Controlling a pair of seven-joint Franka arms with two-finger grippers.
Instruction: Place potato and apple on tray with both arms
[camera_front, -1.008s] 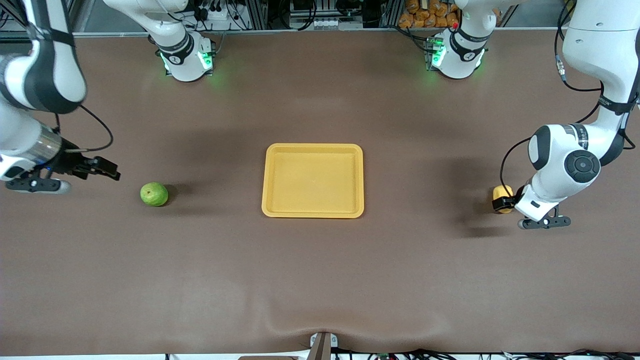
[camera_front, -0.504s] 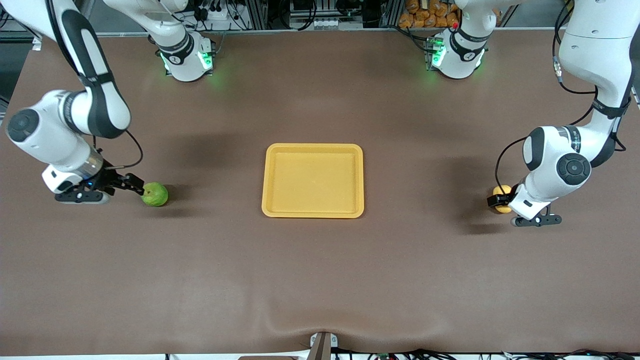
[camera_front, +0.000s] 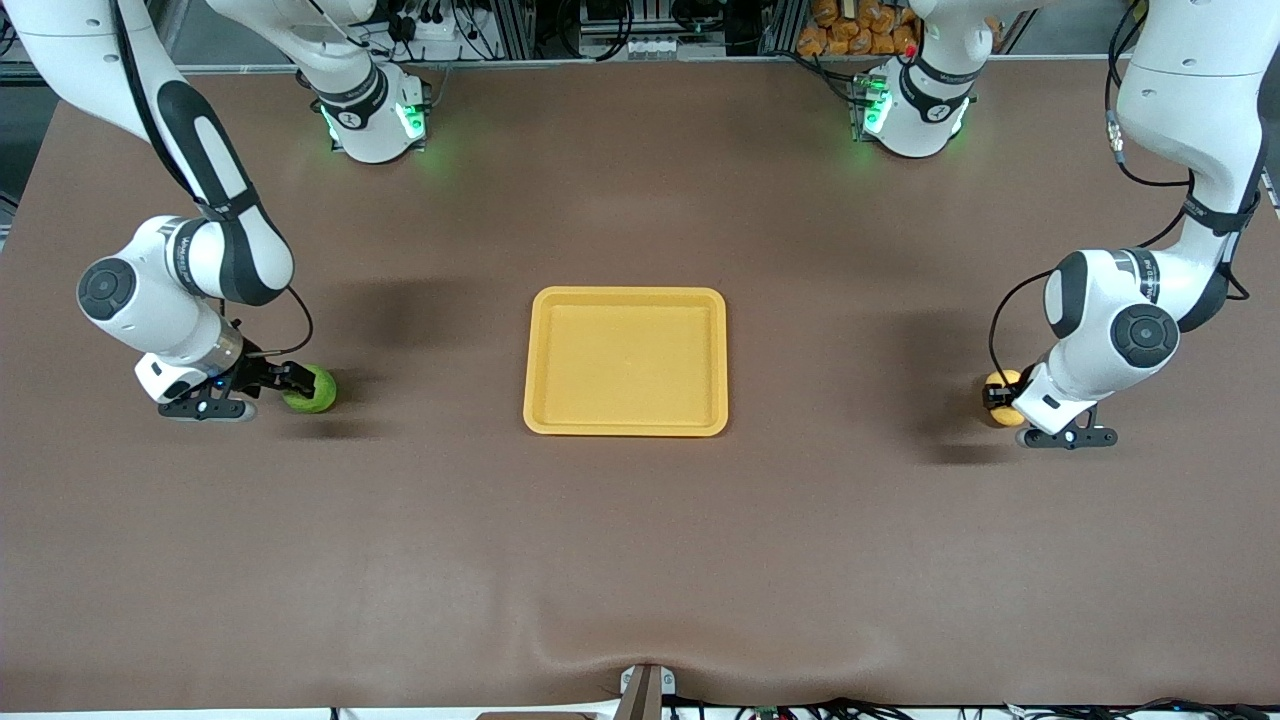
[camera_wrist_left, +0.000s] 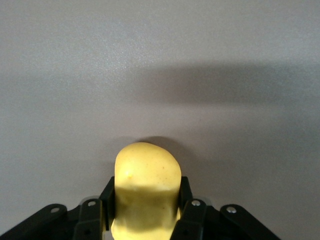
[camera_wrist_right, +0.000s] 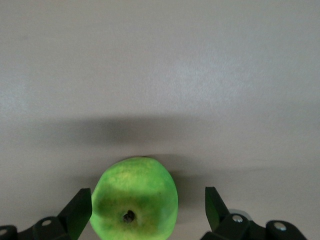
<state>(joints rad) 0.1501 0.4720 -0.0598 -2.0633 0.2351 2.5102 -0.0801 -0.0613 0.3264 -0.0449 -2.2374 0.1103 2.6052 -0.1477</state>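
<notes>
A brown table carries everything, and the two white arms reach down to it at its two ends. The yellow tray lies flat at the middle of the table, well apart from both fruits, with nothing in it. The right arm comes down at its own end of the table, and the right gripper sits low at the apple; the right wrist view shows the apple resting on the table between the spread fingers, one finger touching or nearly touching its side and the other standing clear of it — not pressed on the fruit. The dark stem dimple faces the wrist camera. At the left arm's end, the left gripper is down at the potato, about as near the front camera as the apple. In the left wrist view the potato stands between the two fingers, which lie tight against both of its sides — pinching it — while it rests on the table.
</notes>
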